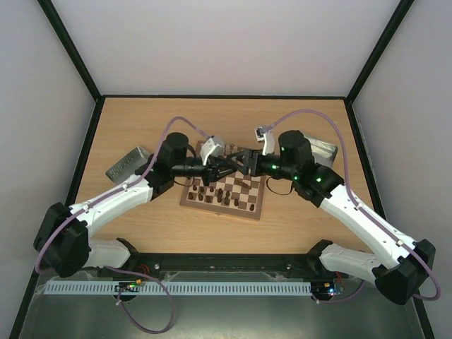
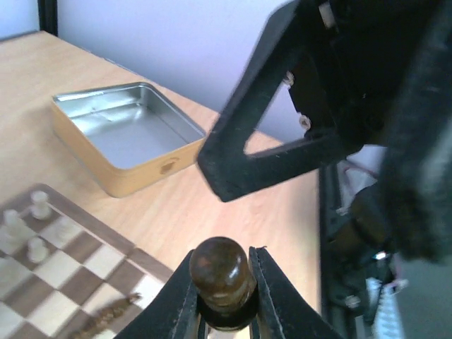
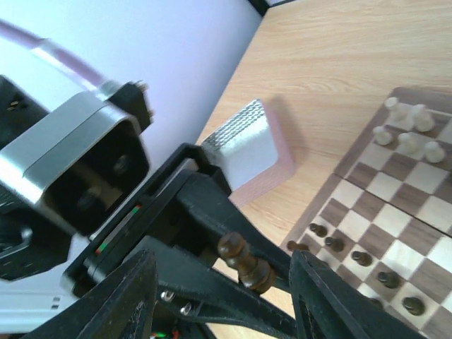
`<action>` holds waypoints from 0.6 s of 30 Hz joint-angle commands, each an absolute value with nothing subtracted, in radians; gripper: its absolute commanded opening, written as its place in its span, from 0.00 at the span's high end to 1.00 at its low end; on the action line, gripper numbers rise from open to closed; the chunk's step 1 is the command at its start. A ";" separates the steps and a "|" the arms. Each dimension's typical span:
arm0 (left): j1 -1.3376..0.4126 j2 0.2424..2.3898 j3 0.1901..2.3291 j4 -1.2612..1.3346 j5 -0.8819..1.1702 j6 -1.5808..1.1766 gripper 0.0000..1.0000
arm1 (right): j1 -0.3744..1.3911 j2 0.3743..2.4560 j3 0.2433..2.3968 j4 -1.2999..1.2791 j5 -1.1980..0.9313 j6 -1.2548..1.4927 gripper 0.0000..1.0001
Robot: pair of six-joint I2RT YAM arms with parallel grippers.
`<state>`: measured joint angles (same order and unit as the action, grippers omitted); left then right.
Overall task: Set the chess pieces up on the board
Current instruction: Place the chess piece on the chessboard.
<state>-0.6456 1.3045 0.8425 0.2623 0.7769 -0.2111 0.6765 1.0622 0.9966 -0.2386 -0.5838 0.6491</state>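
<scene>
The board [image 1: 185, 200] lies mid-table with dark chess pieces [image 1: 212, 194] along its near-left rows. Both grippers meet above its far edge. My left gripper [image 2: 222, 256] is shut on a dark brown pawn [image 2: 220, 272], its round head poking out between the fingers. In the right wrist view that pawn [image 3: 244, 263] sits in the left gripper's fingers, between the spread fingers of my right gripper [image 3: 222, 261], which is open and does not touch it. Cream pieces [image 3: 409, 131] stand in the board's far corner, and dark pawns [image 3: 360, 258] stand in a row.
An open gold tin [image 2: 127, 134] with a bare silver inside rests on the table beyond the board's right side. An open silver tin [image 1: 128, 164] lies left of the board. Black frame rails edge the table.
</scene>
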 commanded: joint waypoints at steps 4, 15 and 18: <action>-0.738 1.365 0.972 -0.024 0.542 0.274 0.97 | 0.681 1.110 1.078 -0.413 -0.430 0.576 0.51; -0.741 1.387 0.999 -0.045 0.545 0.326 0.98 | 0.680 1.146 1.110 -0.512 -0.415 0.522 0.62; -0.741 1.391 1.001 -0.048 0.538 0.325 0.98 | 0.681 1.130 1.087 -0.493 -0.453 0.523 0.54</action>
